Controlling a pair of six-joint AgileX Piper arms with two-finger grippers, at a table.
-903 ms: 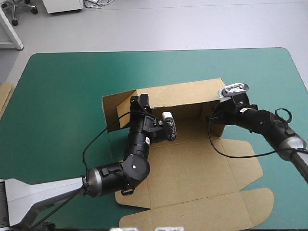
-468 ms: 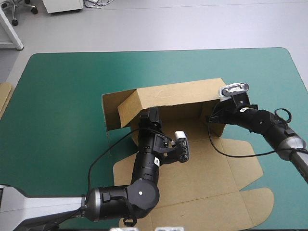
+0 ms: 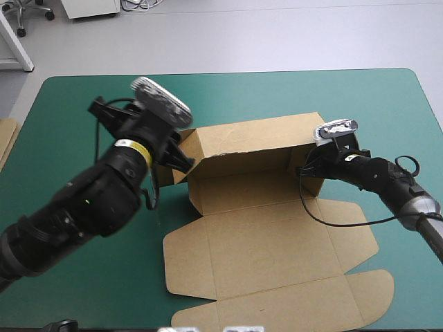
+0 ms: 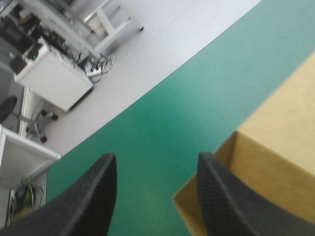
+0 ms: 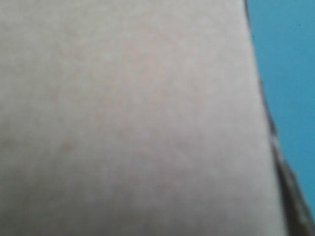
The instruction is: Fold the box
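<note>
Left gripper [image 4: 156, 158] is hovering, spread wide, beside the left wall of the box [image 3: 277, 242]; right gripper [image 3: 311, 169] is sitting at its right wall (grip cannot be told).

The box [image 3: 263, 242] plain brown, the cover [image 3: 346, 104] teal-green — the left gripper [image 4: 156, 160] black, its fingers [image 4: 221, 196] finely stippled.

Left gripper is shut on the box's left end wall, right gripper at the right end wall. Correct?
No. The left gripper is open and holds nothing: the left wrist view shows its fingers apart, the box just beside them. The right gripper is at the right end wall.
</note>
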